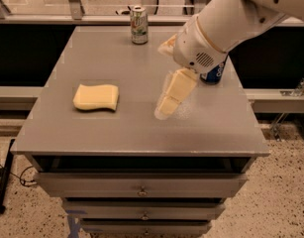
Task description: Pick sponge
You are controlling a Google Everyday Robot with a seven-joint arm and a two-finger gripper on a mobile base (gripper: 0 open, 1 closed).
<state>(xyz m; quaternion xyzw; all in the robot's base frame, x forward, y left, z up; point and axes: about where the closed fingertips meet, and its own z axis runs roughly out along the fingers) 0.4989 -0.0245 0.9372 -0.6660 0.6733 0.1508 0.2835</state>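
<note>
Camera view: pincer (170,97) hangs over mid-bench (117,133); open or closed cannot be told. Sponge (96,97): flat on bench, well apart, left of pincer. Blue can (217,73): just behind pincer's wrist. Likely risks: arm swing toppling blue can; shallow grasp letting soft foam slip.

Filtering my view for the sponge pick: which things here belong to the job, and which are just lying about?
Job:
sponge, on the left part of the cabinet top
gripper, over the middle of the top, right of the sponge and apart from it

Lying about:
green-and-silver can, at the far edge
blue can, partly hidden behind the arm
</note>
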